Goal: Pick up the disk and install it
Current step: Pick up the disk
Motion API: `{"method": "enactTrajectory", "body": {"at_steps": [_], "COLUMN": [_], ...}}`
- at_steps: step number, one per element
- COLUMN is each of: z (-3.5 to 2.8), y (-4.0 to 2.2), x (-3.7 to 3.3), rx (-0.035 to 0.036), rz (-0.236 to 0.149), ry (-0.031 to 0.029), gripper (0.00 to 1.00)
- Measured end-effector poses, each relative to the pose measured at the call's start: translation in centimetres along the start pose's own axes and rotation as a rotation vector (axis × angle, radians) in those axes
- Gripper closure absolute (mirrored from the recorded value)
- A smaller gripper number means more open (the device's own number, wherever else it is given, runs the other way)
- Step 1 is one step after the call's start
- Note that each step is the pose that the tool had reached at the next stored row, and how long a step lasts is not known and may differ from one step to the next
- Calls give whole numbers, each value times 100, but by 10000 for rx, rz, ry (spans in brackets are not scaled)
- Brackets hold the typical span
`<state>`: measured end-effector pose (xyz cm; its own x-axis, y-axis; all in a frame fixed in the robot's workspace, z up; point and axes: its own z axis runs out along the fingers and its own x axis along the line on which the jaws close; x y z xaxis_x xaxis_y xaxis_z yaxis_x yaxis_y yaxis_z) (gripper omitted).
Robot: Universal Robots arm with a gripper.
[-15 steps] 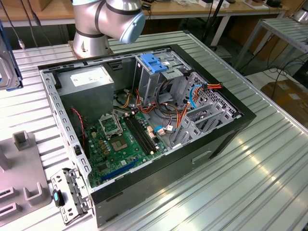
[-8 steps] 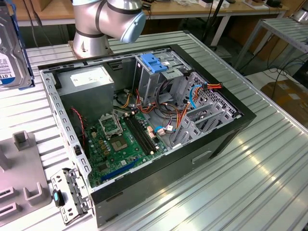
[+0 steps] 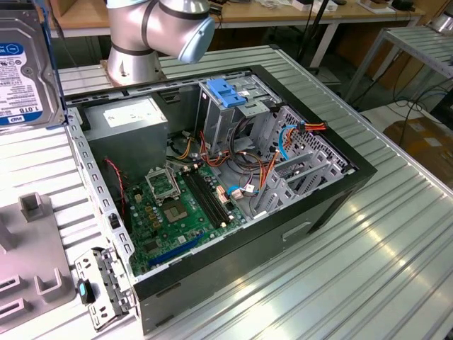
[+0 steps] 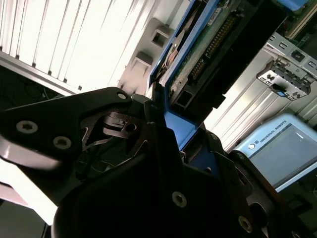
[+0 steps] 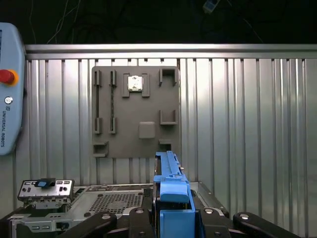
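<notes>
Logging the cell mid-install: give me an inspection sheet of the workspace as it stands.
Surface: ribbed metal table, bearing the open computer case.
Job's things: the disk, raised clear of the case, not yet installed.
Clutter: grey fixture plate; metal bracket at the case's corner.
Grippers: gripper holding the disk's blue carrier.
Cables: orange, red and blue wires inside the case.
Surroundings: teach pendant; wooden bench behind.

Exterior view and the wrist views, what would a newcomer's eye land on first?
The open computer case lies mid-table with its green motherboard bare. At the exterior view's upper left the disk looms large, its label facing the camera. In the first wrist view the claw is clamped on its blue rails.
</notes>
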<state>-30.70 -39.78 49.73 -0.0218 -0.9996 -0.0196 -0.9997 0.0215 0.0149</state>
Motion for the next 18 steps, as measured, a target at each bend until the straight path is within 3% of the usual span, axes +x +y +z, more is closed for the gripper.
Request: {"method": "enactTrajectory", "body": {"at_steps": [13, 18], "z": [-4, -4], "y": [-257, -326], "x": [18, 22], "rx": [1, 2], "rz": [-1, -1], "ry": [0, -1], "gripper": [63, 63]}}
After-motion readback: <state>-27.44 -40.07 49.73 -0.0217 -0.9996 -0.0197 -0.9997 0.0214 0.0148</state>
